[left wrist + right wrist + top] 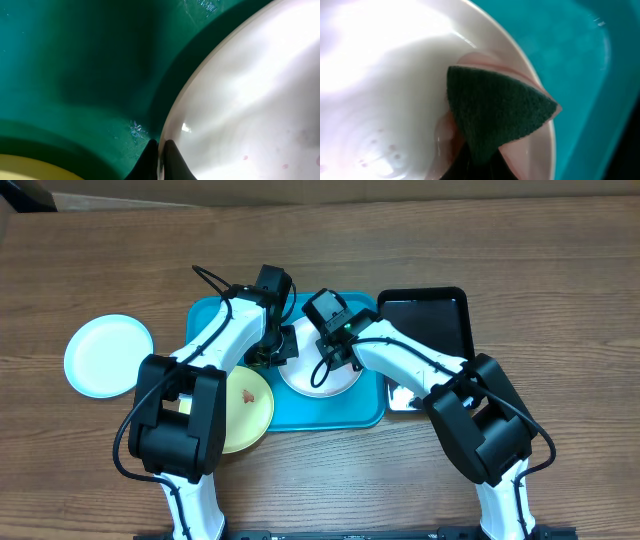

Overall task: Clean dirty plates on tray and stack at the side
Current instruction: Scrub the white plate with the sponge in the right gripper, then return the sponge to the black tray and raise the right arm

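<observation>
On the rectangular turquoise-blue plastic tray (210,315), the round white plastic plate (318,388) is pinched at its 10 o'clock rim by the closed left gripper (160,152), while a dark green sponge (495,112), clamped in the right gripper (476,167), is pressed onto it. The round yellow-green plate (250,405) overlaps the tray's 7 o'clock corner; the round mint-blue plate (108,355) is seen apart at 9 o'clock.

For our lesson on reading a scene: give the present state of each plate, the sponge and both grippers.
white plate: on the tray, faint reddish specks on it.
yellow-green plate: dirty, reddish smear showing.
pale blue plate: on the table beside the tray, no smear visible.
sponge: pressed on the white plate.
left gripper: shut on the white plate's rim.
right gripper: shut on the sponge.
</observation>
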`<state>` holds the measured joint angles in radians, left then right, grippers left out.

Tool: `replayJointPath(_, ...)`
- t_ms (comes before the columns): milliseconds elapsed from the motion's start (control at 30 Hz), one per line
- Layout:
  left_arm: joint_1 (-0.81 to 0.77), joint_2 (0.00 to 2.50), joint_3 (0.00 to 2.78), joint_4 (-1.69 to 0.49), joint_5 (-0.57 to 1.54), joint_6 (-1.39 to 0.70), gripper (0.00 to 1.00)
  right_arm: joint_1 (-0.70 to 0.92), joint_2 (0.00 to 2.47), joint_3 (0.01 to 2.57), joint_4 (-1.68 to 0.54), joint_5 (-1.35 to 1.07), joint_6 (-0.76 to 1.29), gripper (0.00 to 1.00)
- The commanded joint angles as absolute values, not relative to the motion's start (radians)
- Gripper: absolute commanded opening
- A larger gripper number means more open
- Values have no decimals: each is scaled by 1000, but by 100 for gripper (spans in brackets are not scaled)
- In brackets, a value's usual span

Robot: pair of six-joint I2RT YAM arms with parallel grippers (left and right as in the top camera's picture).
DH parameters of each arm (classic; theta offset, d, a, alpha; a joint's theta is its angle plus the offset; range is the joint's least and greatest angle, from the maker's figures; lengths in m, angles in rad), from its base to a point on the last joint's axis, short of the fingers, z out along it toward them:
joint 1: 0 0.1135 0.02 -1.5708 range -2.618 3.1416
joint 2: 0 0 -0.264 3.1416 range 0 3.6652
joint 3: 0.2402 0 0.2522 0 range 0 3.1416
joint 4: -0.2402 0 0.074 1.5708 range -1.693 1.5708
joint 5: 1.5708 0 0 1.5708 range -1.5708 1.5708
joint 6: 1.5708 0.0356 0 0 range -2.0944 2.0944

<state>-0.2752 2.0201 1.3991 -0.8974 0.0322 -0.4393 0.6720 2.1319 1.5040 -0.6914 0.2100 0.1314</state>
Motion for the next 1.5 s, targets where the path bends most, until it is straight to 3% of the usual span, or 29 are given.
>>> replayJointPath(0, -282, 2035, 1394, -902, 27, -442, 4, 684, 2176, 1498, -715, -76, 188, 4)
replayJointPath(300, -282, 2034, 1394, -900, 26, -442, 4, 683, 2176, 1498, -716, -236, 187, 4)
replayJointPath(633, -282, 2034, 1394, -901, 26, -442, 4, 555, 2137, 1605, -737, -636, 112, 4)
replayJointPath(967, -282, 2034, 1394, -900, 22, -442, 6, 332, 1977, 1654, -960, -549, 47, 4)
replayJointPath(1167, -282, 2034, 1394, -884, 23, -442, 14, 205, 1951, 1648, -1096, -339, 47, 4)
replayJointPath(1267, -282, 2034, 1394, -881, 26, -443, 22, 161, 1953, 1619, -1113, -239, 48, 4)
replayJointPath(1467, -282, 2035, 1385, -874, 25, -443, 25, 155, 1953, 1506, -1029, -123, 55, 4)
